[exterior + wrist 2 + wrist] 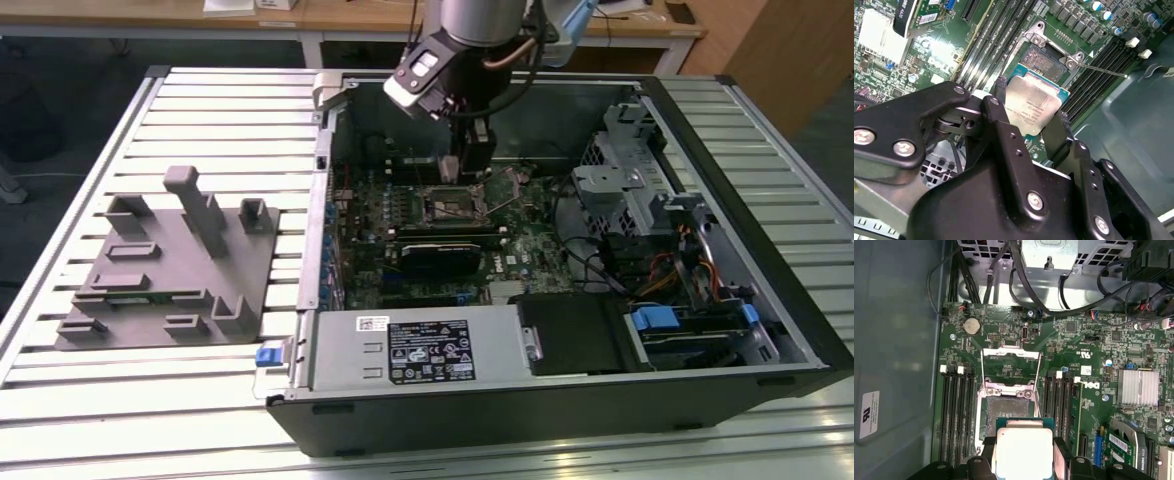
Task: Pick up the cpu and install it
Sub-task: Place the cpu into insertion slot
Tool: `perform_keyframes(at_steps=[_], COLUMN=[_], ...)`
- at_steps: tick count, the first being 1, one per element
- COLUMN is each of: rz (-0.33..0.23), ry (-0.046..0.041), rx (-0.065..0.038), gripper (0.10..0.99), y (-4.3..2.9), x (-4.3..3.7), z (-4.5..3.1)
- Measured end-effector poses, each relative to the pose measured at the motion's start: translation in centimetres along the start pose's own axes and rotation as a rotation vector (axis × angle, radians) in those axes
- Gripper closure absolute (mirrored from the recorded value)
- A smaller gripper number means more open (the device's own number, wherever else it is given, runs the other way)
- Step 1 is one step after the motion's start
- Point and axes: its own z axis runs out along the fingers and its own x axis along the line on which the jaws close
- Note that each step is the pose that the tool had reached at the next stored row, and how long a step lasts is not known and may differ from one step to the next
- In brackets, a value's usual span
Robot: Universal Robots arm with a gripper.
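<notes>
Two fingers of my claw are gripping the cpu near the open socket, mid-frame in the exterior view; any tilt is risking socket damage.

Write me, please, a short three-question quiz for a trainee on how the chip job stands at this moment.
1. Multiple choice: what holds the chip?
A. the arm's fingers, one on each side
B. a person's hand
C. nothing, it lies flat on the board
2. True or false: the socket is open and has no chip in it.
3. Fill in: in the exterior view, the grey tray lies outside the computer case, on that view's ____.

Key: 1 A. 2 true. 3 left.
</notes>
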Motion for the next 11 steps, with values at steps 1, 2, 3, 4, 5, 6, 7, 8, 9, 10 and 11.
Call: perform_keyframes(at_steps=[1,2,3,4,5,6,7,8,9,10,11], rz=[0.000,0.000,0.000,0.000,0.000,0.000,0.000,0.000,0.000,0.000,0.000], ry=[-0.0001,0.0000,-0.0001,-0.0001,-0.0001,-0.0001,-0.0001,-0.0001,-0.0001,-0.0001,-0.0001], rx=[0.000,0.000,0.000,0.000,0.000,0.000,0.000,0.000,0.000,0.000,0.000], gripper=[0.549,0.549,0.549,0.549,0.549,0.549,0.549,0.549,0.549,0.549,0.549], y=[0.00,0.00,0.00,0.00,0.00,-0.01,-0.01,-0.01,-0.01,-0.01,0.00], x=[0.00,0.00,0.00,0.00,0.00,0.00,0.00,0.00,0.00,0.00,0.01], z=[0.05,0.11,0.15,0.21,0.28,0.35,0.43,0.51,0.60,0.69,0.78])
